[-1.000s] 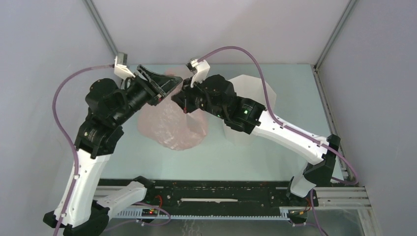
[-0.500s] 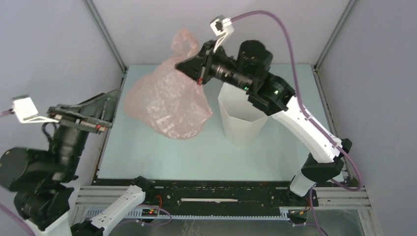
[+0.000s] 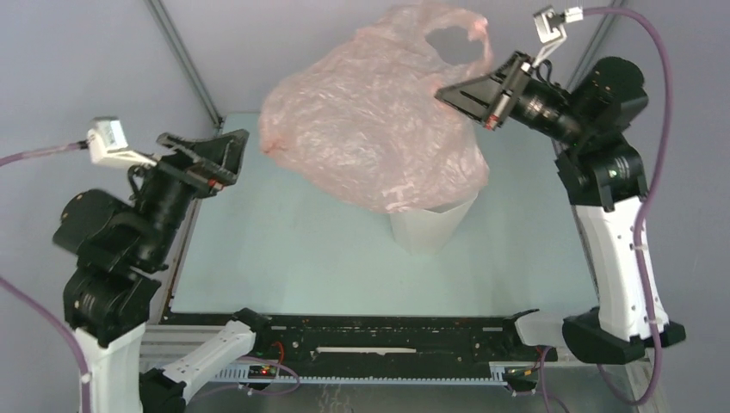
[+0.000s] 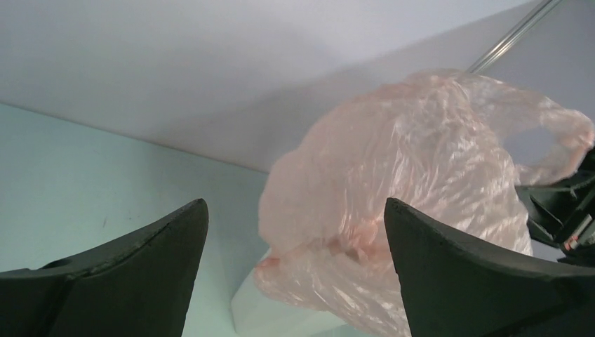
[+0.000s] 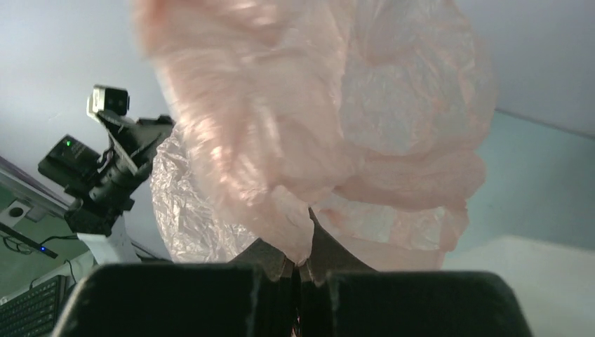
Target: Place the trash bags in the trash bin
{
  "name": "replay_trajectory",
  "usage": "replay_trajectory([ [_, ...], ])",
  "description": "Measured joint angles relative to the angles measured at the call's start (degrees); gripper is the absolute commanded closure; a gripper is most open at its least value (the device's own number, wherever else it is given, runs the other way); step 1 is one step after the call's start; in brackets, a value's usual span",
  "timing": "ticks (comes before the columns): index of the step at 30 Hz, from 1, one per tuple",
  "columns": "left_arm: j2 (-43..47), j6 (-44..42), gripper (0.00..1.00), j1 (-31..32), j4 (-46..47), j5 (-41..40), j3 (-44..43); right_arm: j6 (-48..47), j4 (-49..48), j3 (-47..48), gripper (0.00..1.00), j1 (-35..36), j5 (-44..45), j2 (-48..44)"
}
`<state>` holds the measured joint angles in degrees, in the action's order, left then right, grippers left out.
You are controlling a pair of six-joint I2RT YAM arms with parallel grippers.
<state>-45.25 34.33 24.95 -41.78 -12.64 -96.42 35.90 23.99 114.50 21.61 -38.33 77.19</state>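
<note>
The pale-pink trash bag (image 3: 370, 138) hangs in the air, held high by my right gripper (image 3: 460, 93), which is shut on its film near a handle loop (image 3: 456, 39). The bag's bottom droops over the rim of the white trash bin (image 3: 426, 228), hiding most of the bin's opening. In the right wrist view the bag (image 5: 316, 119) fills the frame above the shut right gripper (image 5: 300, 270). My left gripper (image 3: 215, 155) is open and empty at the table's left edge, apart from the bag. The left wrist view shows the bag (image 4: 407, 182) and the bin (image 4: 281, 316) beyond the open left gripper (image 4: 295, 217).
Metal frame posts (image 3: 185, 64) stand at the back corners. The pale green table (image 3: 284, 258) is enclosed by grey walls. A black rail (image 3: 387, 331) runs along the near edge.
My right gripper has lifted the bag up and to the right, over the bin. My left arm has risen and turned toward the bag, still open.
</note>
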Motion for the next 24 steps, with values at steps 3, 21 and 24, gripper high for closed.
replay_trajectory([
  [3,-3.4,0.9,0.0,0.0,0.9,2.1,0.0,0.6,3.2,-5.6,1.0,-6.7,-4.5,-5.4],
  [21,-17.3,9.2,0.0,0.1,10.3,18.2,0.0,-8.5,20.1,-2.6,1.0,-25.8,-5.4,-12.3],
  [24,-19.3,9.3,0.0,0.4,11.0,21.0,-0.2,-8.7,19.8,1.6,1.0,-25.8,-5.2,-9.6],
])
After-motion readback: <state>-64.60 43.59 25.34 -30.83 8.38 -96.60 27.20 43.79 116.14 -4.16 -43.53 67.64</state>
